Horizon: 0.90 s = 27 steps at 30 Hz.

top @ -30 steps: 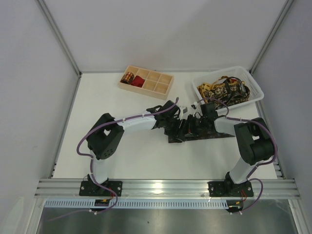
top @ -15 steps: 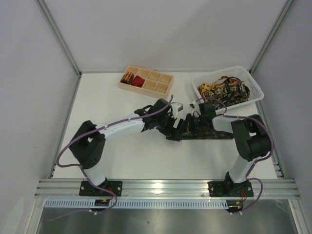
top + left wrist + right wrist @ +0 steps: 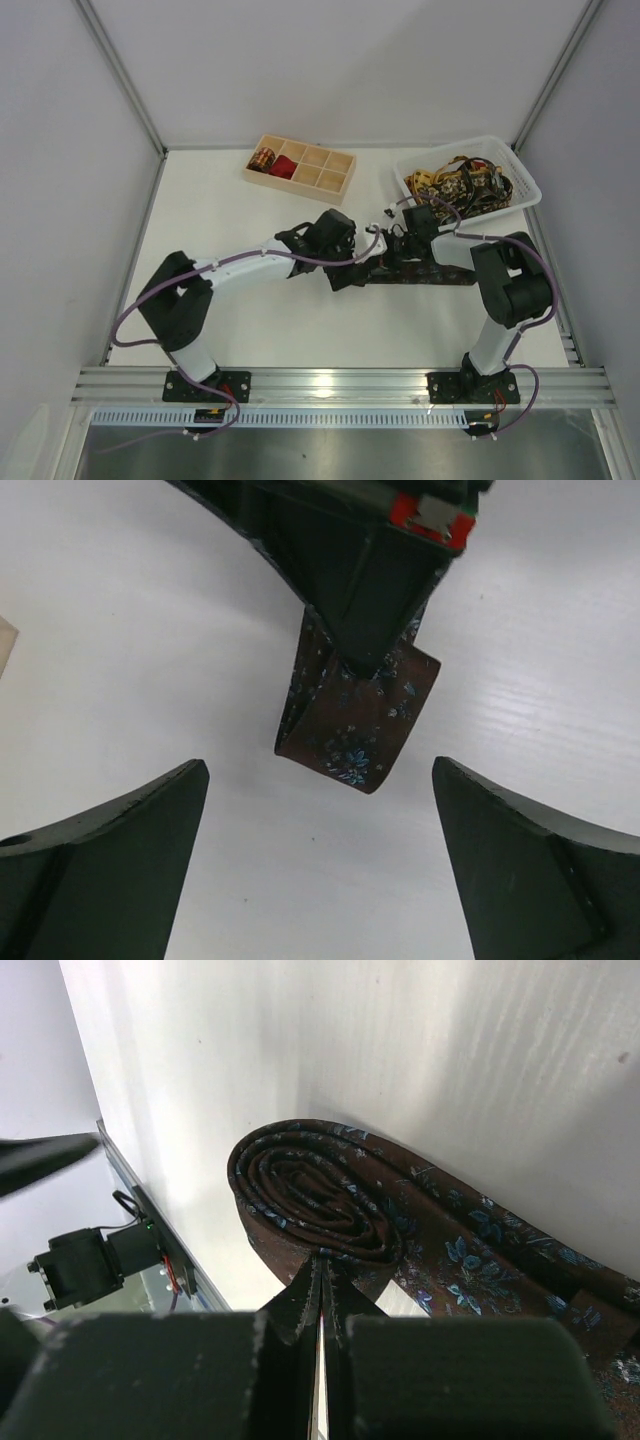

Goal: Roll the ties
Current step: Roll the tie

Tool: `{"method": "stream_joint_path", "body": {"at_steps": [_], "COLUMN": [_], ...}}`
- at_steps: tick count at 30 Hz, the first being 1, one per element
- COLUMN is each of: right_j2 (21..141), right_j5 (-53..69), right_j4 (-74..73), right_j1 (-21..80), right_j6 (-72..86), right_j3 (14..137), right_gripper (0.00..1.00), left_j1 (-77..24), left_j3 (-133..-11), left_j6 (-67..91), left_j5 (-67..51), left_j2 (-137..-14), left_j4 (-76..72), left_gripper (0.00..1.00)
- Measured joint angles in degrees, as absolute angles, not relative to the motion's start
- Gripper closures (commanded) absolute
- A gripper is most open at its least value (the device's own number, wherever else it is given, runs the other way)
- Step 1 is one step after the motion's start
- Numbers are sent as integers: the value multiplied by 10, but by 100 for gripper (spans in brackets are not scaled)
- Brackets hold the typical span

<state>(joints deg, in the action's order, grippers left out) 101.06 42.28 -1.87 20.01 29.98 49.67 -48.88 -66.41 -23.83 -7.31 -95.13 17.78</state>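
The right fingers (image 3: pixel 303 1305) pinch the rolled end of the brown tie (image 3: pixel 310 1195) on the counter (image 3: pixel 230 210) so it cannot come loose, while the left fingers (image 3: pixel 100 830) sit wide open, empty, either side of it.

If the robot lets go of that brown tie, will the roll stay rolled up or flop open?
Probably it loosens: the tie is soft cloth, coiled only partly, with the right jaws pinching the coil. Its unrolled tail lies limp on the table, so it likely droops if lifted.
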Motion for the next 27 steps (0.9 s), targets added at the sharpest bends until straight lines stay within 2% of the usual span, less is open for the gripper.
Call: {"method": "stream_joint_path", "body": {"at_steps": [8,15,21,24,27], "right_j2": [1017,1017,1017,1017,1017], "right_j5": [423,423,423,423,423], "right_j4": [-19,-25,-32,-32,-34], "right_j1": [201,201,201,201,201], "right_j6": [300,300,299,299,299], "right_j3": [503,506,512,513,515], "right_gripper": [100,100,100,100,100], "left_j1": [-508,-507,-504,-503,-503], "left_j3": [-665,-754,-777,-778,-777], "left_j6": [-353,-396,-401,-398,-391], "left_j5": [-50,-67,-92,-98,-98], "left_j2": [-1013,-1110,-1135,-1136,-1137], "left_j4": [177,214,241,248,250], "left_gripper": [0,0,3,11,24]}}
